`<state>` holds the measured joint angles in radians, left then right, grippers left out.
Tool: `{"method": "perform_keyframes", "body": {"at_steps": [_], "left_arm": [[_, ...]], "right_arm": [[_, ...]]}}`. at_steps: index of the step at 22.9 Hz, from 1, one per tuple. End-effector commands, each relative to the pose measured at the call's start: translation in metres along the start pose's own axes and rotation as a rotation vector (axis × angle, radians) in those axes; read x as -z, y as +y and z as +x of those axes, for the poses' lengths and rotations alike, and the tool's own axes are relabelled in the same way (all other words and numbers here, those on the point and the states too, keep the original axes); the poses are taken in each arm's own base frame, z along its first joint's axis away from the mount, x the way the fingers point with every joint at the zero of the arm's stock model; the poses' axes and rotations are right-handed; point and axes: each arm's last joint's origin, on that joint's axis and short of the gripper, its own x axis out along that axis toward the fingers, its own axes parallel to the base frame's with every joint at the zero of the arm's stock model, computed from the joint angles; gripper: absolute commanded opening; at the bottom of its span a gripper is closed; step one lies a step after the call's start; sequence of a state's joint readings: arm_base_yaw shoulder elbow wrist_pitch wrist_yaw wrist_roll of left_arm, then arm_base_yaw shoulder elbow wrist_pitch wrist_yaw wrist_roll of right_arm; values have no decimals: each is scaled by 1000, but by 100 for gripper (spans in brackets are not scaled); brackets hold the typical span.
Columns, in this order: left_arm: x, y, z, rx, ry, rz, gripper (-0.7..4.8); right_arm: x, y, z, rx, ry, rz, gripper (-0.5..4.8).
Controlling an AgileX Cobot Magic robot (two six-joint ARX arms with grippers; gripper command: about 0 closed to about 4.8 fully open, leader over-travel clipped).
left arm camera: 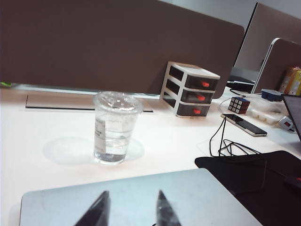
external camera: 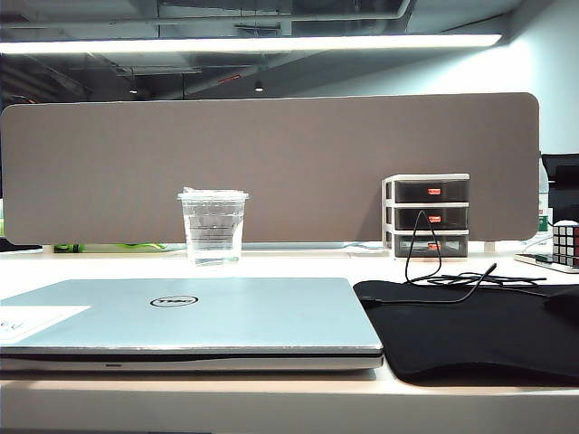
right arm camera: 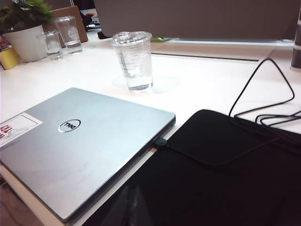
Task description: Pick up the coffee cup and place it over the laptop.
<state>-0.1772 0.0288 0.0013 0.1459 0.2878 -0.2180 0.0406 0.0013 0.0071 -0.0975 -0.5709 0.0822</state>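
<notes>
A white desk (external camera: 298, 267) stands in an office, with a long brown partition (external camera: 271, 167) behind it. The cup (external camera: 213, 226) stands upright on the desk, behind the laptop (external camera: 190, 321) and near it, but not touching it. The film on its top is sealed and clear liquid is inside. The laptop is closed and lies flat, and its lid is bare except for the logo and a sticker at one corner. Just beside the laptop, on its right in the exterior view, lies a black mat (external camera: 479, 339) with a thin cable (external camera: 425, 258) over it. Farther back on that side stands a small drawer unit (external camera: 427, 217), and a puzzle cube (left arm camera: 239, 104) with a phone (left arm camera: 244, 125) is close to it.

The left gripper (left arm camera: 129, 212) hangs above the near edge of the laptop and points toward the cup. Its two fingers stand apart with a clear gap, and nothing is between them. The right gripper is hard to see; its wrist view shows only a dark blurred shape over the mat, but its fingers are closed.

It seems that the task is only at the start. The cup is not grasped and not lifted. The reach, the grip, the lift and the placing on the lid are all left.
</notes>
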Motion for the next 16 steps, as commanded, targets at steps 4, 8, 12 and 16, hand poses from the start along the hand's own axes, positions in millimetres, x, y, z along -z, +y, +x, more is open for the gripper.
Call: {"method": "perform_keyframes", "body": {"at_steps": [4,8,12,16], "left_arm": [[-7,-2,0,10,-36,-38,125],[-22,-5,-2,-1,-79,-26,125],[-43,-8,-3,-71,-67,-27,125],[-57,-7,11,-60,-8,61,138]], "right_arm": [[-1,0,0,-14,-24,-16,-6],[-1,0,0,-14,-24,-16,-6],[-1,0,0,-11,-24,-15,-6],[-1,0,0,-11,-24,-15,-6]]}}
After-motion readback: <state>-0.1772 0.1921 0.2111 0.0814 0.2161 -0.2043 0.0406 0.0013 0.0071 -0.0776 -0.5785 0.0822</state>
